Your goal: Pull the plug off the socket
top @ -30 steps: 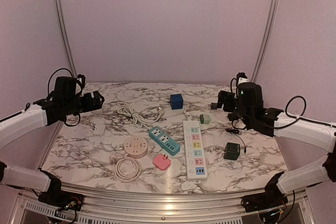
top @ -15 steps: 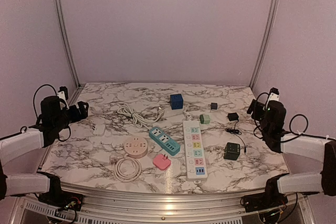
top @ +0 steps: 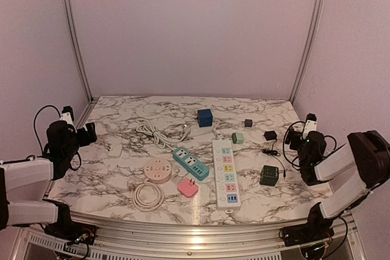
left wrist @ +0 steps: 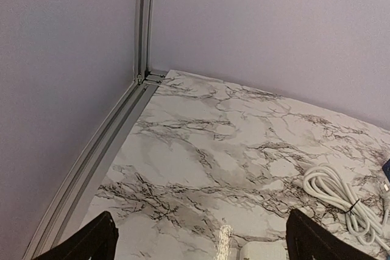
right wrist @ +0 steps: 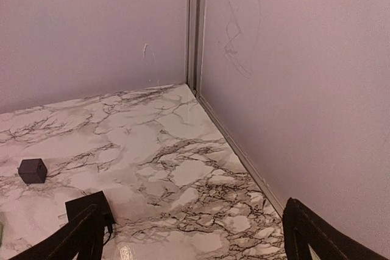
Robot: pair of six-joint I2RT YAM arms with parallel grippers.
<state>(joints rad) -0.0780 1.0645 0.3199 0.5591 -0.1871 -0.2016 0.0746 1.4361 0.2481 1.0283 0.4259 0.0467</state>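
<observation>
Both arms had drawn back since the earlier views. The left arm [top: 27, 172] had folded toward the left edge of the desk [top: 103, 181] and the right arm [top: 332, 162] toward the right edge, each well apart from the cluster in the middle. The left jaws stood wide open with nothing between them, facing bare marble and a bundled white cable [left wrist: 332, 190]. The right jaws were just as wide and just as empty.

The pink plug [top: 187, 187] lay on the desk just beside the near end of the teal power strip [top: 190, 162], left of the white power strip [top: 225, 173]. Whether it touched the teal one could not be told, and no plug appeared seated in any socket.

If one did remain in, the likely trouble was a light, unheld strip sliding along with the pull. The jaws could also snag the loose cables on the way in.
</observation>
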